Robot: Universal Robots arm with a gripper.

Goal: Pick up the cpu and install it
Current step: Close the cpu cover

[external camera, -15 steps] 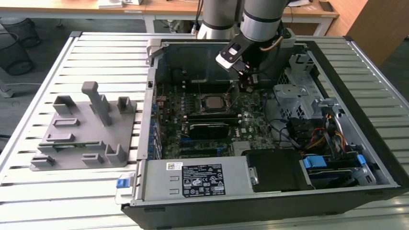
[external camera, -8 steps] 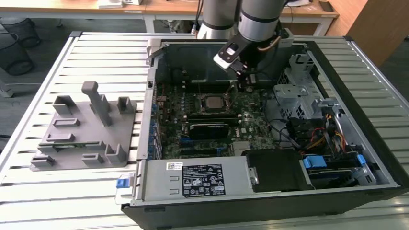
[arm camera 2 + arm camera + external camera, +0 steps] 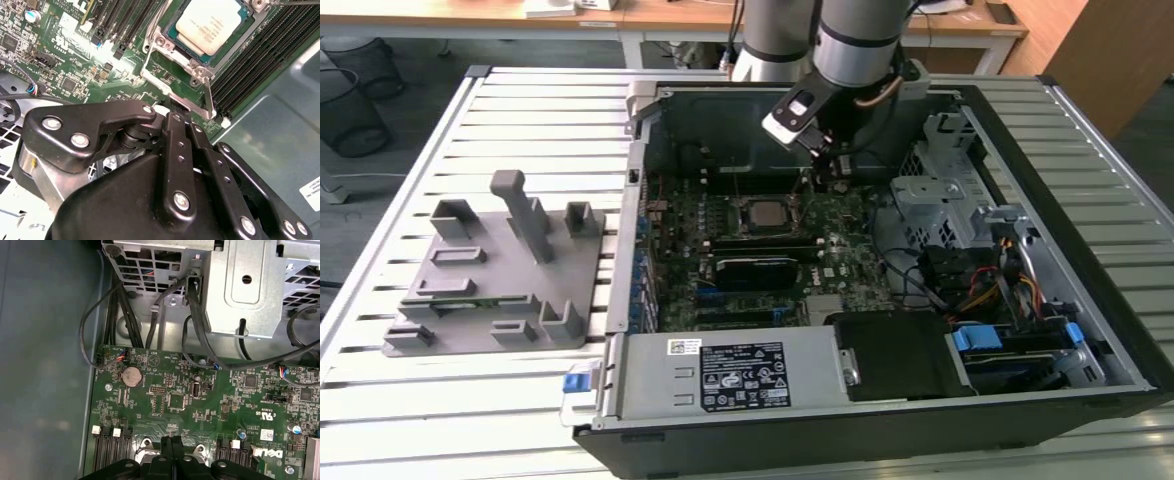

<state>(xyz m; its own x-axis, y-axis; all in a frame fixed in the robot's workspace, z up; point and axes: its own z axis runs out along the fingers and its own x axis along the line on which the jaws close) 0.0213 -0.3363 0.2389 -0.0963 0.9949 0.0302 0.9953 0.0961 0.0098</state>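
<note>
arm [image 3: 858, 45]: silver-grey tubes, black joint ring. wrist camera housing [image 3: 794, 112]: white and black. gripper [image 3: 182, 122]: matte black linkage bars, silver screw heads.

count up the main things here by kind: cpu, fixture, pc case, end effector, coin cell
cpu: 1
fixture: 1
pc case: 1
end effector: 1
coin cell: 1
total: 5
</note>
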